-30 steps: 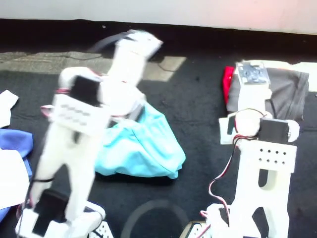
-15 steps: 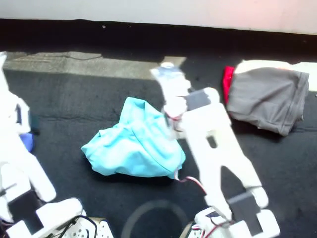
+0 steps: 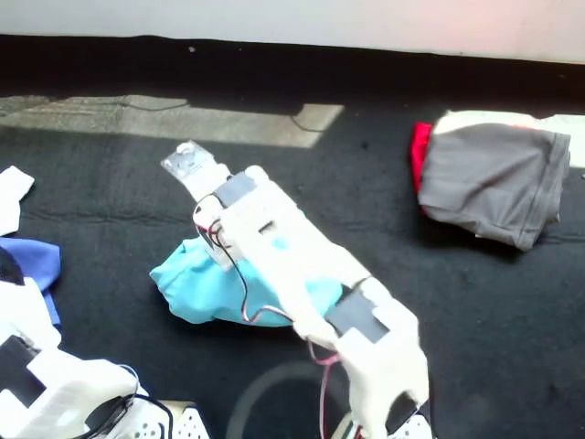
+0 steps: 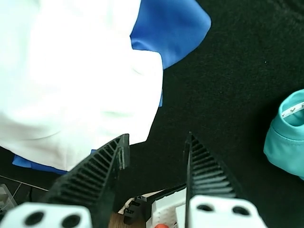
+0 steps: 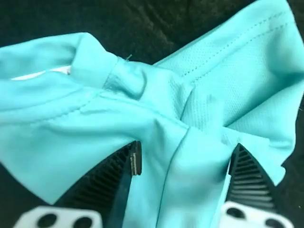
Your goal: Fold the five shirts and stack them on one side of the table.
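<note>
Since half a second ago, the right arm point(image 3: 283, 247) has been swung leftward and is stretched over the crumpled turquoise shirt point(image 3: 196, 283) near the middle of the table point(image 3: 411, 274). The right gripper point(image 5: 185, 156) is spread wide, with shirt folds bunched between its jaws. The left gripper point(image 4: 156, 142) is held apart and empty above the white shirt point(image 4: 71, 80) and blue shirt point(image 4: 171, 23) at the left edge.
</note>
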Controlling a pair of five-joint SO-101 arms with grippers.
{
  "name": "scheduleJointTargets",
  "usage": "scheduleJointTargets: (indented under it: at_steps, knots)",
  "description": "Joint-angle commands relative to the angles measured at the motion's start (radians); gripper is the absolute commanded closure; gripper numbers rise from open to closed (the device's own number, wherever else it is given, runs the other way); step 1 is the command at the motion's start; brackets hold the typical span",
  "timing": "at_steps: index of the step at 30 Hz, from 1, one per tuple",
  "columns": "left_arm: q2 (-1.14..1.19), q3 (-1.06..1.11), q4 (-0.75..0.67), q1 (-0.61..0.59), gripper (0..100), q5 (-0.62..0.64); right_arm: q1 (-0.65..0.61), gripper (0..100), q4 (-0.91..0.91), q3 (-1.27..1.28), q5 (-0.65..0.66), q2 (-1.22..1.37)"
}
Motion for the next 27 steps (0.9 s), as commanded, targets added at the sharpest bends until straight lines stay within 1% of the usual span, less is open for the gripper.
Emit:
scheduleJointTargets:
  at_steps: [1,3,4,5,6,7,9,15,17,19,22,25,27]
  knots:
    - [-0.004,-0.012,-0.011,-0.008,80,-0.008,0.035,78.2,0.001,-0.107,-0.005,0.070]
    - [-0.004,-0.012,-0.011,-0.002,80,-0.008,0.065,95.0,0.027,-0.150,-0.006,0.076]
    - [-0.004,-0.012,-0.011,-0.001,80,-0.008,0.082,99.8,0.041,-0.173,-0.006,0.076]
    - [-0.002,-0.012,-0.012,0.001,80,-0.008,0.099,97.2,0.061,-0.191,-0.006,0.073]
    - [-0.002,-0.012,-0.012,0.007,80,-0.008,0.119,97.1,0.085,-0.222,-0.006,0.073]
    - [-0.002,-0.008,-0.018,0.013,80,-0.008,0.136,99.3,0.108,-0.255,-0.006,0.073]
    - [-0.002,-0.002,-0.034,0.019,80,-0.008,0.176,99.1,0.171,-0.331,-0.006,0.073]
    - [-0.001,-0.002,-0.044,0.079,80,-0.005,0.271,99.2,0.458,-0.670,0.000,0.073]
    - [-0.001,-0.002,-0.044,0.110,80,-0.002,0.311,99.2,0.475,-0.742,0.000,0.064]
    - [-0.001,-0.002,-0.044,0.147,80,-0.002,0.358,99.2,0.473,-0.743,0.002,0.016]
    - [-0.001,-0.002,-0.044,0.194,80,-0.002,0.394,99.2,0.473,-0.723,0.002,-0.087]
    - [-0.001,-0.002,-0.044,0.228,80,-0.002,0.397,99.2,0.473,-0.659,0.003,-0.240]
    - [-0.001,-0.002,-0.044,0.236,80,-0.002,0.369,99.2,0.473,-0.621,0.005,-0.348]
